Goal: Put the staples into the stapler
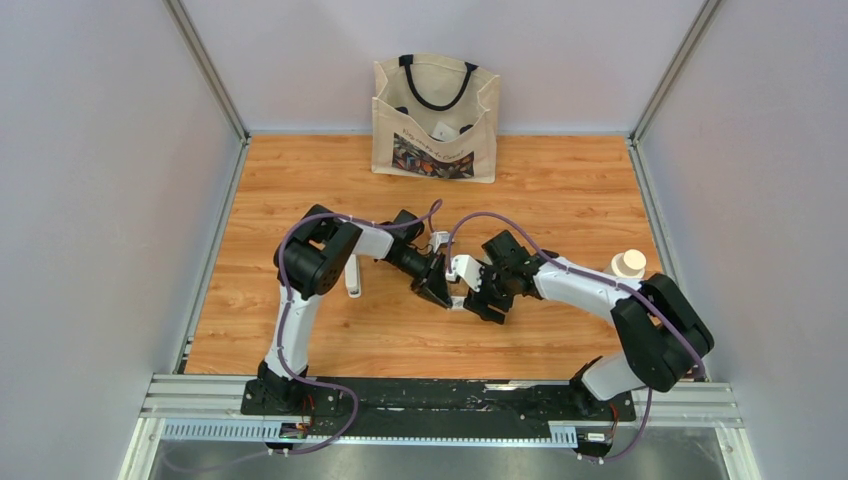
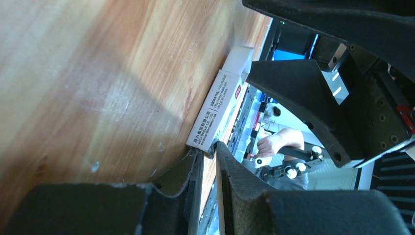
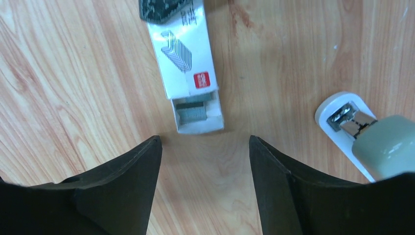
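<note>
Right wrist view gives us the clearest look: the right gripper [image 3: 204, 143] hangs over the wooden table [image 3: 63, 73] with its two dark fingers spread wide and nothing between them. Just beyond its fingertips lies a white staple box [image 3: 182, 54], flat on the wood, its inner tray [image 3: 201, 126] slid partway out of the end nearest this gripper. We see the staples [image 3: 195, 108], a short grey strip, lying in that exposed tray. On the right of that view, near the box but apart from it, lies the stapler [image 3: 384, 144], with a white base, a pale green top and a bit of bright metal showing at its tip. From the left wrist view we find the left gripper [image 2: 209, 149] pinching the far end of the box, its fingers pressed close on a corner of the cardboard. In the top external view both grippers meet at mid-table, and a printed tote bag [image 1: 435, 118] stands at the far edge against the back wall.
</note>
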Action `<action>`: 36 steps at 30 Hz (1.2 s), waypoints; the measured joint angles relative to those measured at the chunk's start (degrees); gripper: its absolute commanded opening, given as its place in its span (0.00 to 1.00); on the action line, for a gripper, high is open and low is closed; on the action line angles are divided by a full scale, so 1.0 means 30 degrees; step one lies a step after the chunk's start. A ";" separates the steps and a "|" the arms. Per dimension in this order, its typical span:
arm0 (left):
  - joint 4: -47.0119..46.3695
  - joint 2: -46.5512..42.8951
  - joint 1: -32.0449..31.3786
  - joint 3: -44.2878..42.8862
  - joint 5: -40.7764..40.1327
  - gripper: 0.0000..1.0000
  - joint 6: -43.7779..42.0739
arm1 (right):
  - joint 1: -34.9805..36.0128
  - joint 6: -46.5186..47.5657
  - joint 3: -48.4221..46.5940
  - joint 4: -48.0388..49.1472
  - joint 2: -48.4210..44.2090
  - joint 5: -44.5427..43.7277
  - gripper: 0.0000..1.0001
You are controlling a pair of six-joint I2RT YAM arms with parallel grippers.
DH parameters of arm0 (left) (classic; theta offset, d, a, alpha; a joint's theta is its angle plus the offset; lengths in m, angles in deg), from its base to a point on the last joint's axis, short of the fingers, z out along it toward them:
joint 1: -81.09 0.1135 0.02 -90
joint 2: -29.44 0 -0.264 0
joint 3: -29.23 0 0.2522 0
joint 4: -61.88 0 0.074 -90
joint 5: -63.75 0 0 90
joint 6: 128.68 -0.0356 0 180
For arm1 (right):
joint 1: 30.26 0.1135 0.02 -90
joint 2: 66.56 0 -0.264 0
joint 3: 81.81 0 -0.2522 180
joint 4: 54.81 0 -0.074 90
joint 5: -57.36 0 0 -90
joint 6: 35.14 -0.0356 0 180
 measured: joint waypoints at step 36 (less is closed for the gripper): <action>0.0386 0.0000 -0.0306 -0.0291 -0.0044 0.15 -0.0211 | 0.0459 0.0801 -0.0721 0.0029 0.0940 0.0925 0.32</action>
